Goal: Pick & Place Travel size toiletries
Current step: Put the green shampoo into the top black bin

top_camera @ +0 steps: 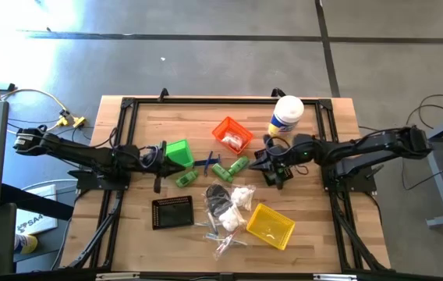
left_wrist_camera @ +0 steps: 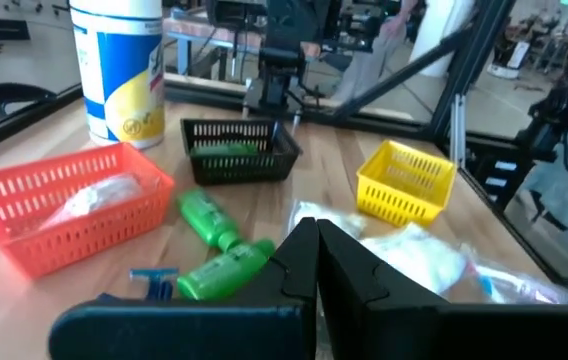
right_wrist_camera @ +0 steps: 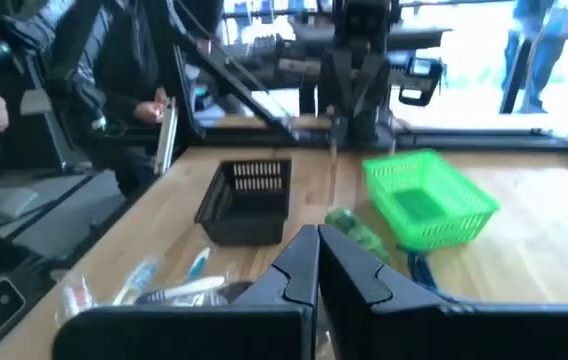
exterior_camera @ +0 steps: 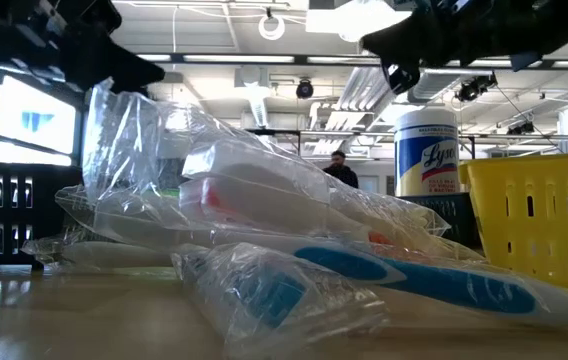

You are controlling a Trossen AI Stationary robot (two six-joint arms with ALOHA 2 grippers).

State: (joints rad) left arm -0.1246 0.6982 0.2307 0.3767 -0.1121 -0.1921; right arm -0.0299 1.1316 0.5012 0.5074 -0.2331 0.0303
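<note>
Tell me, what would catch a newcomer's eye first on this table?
Probably the bright little baskets: an orange bin and a green bin toward the back, a yellow bin near the front. Between them lies a jumble of green bottles and white packets, with a tall white canister standing behind.

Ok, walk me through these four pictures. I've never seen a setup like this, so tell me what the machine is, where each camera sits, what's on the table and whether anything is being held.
Two dark robot arms work at a wooden table. One picture looks straight down, one looks level across the tabletop, and one comes from each arm's wrist.

The left gripper sits by the green bin; the right gripper sits near the white canister. Both are shut and hold nothing.

Also on the table are an orange bin, a yellow bin and a black bin. Between them lie green mini bottles, white packets and clear-wrapped toothbrushes.
</note>
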